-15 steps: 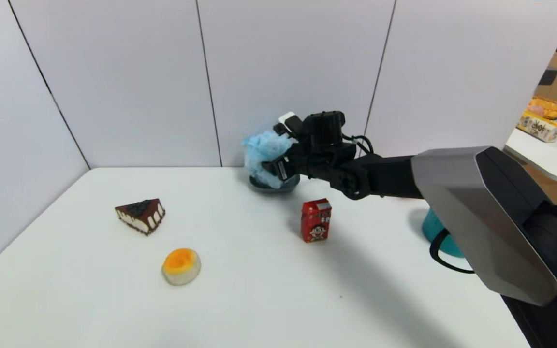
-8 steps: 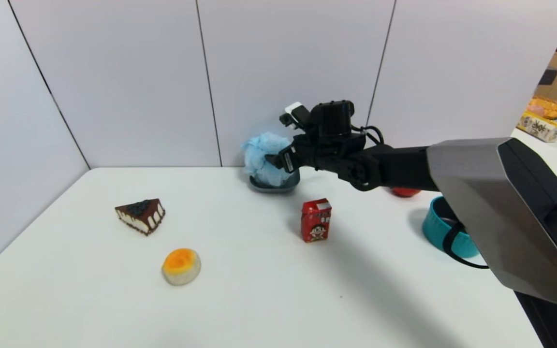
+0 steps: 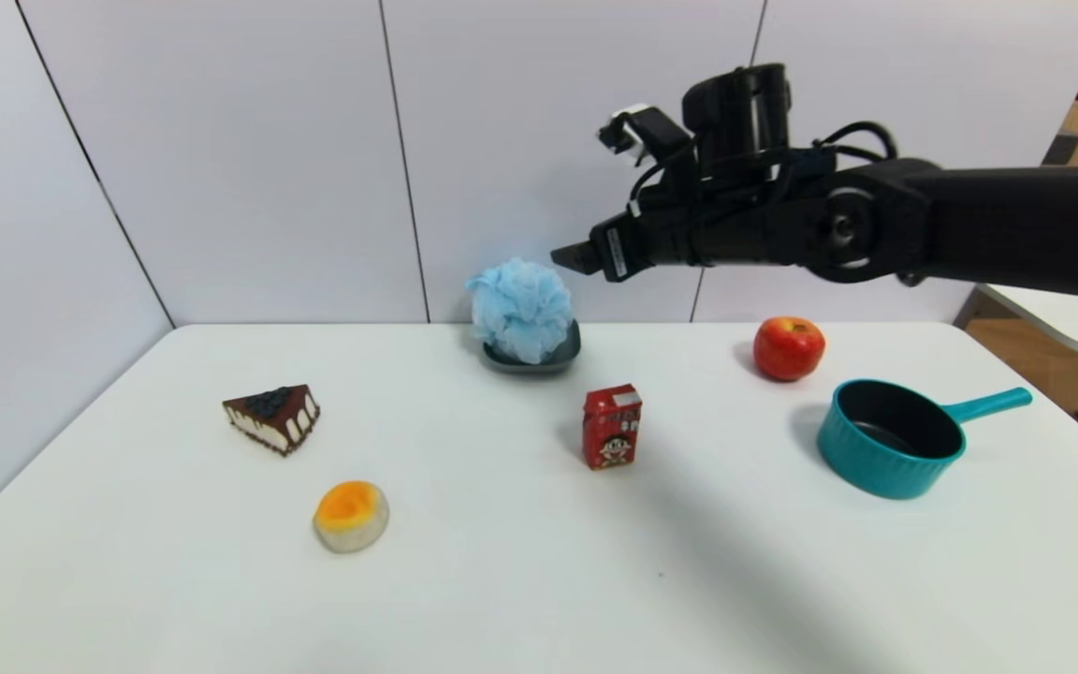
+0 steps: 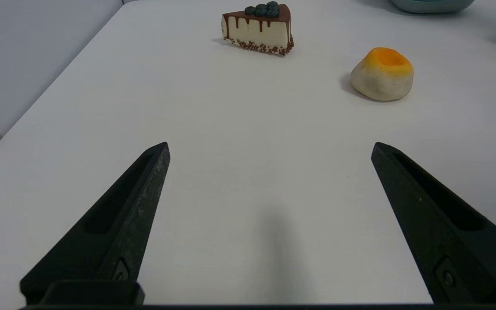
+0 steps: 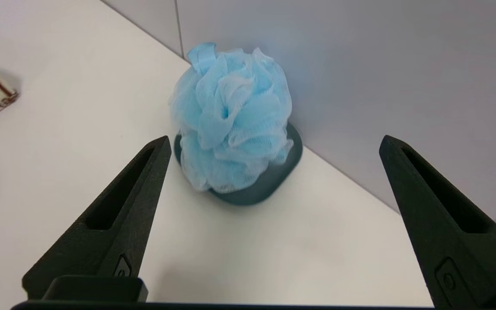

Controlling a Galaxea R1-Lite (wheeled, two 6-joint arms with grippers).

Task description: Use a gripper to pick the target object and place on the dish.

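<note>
Head view: the pouf (image 3: pixel 521 311) sits on the dish (image 3: pixel 560 357), just beyond the tips of the right jaws (image 3: pixel 576 258), which look clear of it. The placing seems done; next calls for drawing back (gently, mesh can snag).

Left wrist view: the left jaws (image 4: pixel 270 148) are parked wide apart above the counter (image 4: pixel 248 193), empty.

Right wrist view: the right jaws stand wide open, nothing between them, the pouf ahead.
</note>
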